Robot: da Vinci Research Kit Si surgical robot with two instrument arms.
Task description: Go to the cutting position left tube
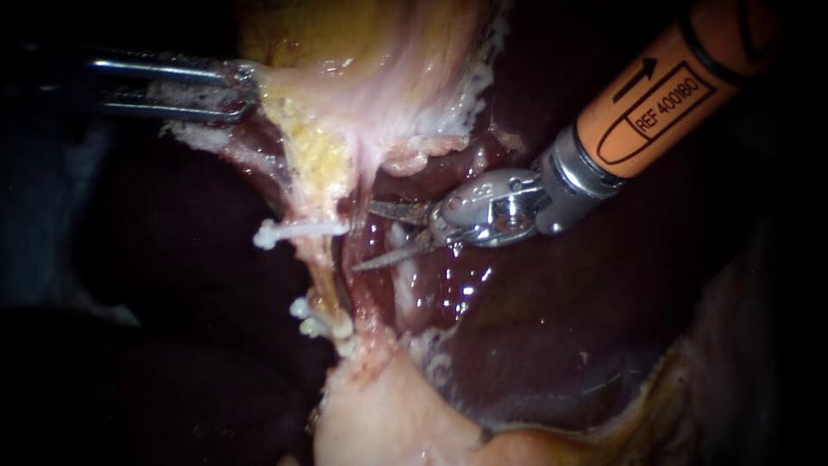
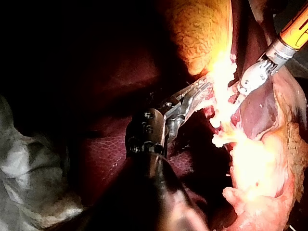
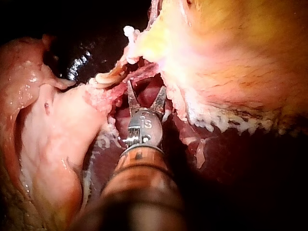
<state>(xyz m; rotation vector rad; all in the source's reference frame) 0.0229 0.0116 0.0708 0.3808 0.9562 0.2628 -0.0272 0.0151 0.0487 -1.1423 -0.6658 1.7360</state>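
Observation:
Two thin tubes run down from the gallbladder (image 1: 362,52). The left tube (image 1: 326,267) is yellowish and carries a white clip (image 1: 289,231) high up and more white clips (image 1: 317,326) lower down. Close beside it runs the reddish right tube (image 1: 360,289). My right instrument (image 1: 362,236) has an orange shaft and comes in from the upper right. Its two thin blades stand open, their tips just right of the tubes, level with the gap between the clips. My left instrument (image 1: 246,91) is shut on the gallbladder's pale edge and holds it taut. In the right wrist view the right instrument's (image 3: 147,98) blades gape before the strands.
Dark red liver (image 1: 561,328) lies under and behind my right instrument. Pale fatty tissue (image 1: 388,423) bulks below the clipped tubes. In the left wrist view, white gauze (image 2: 29,183) lies beside my left instrument's shaft.

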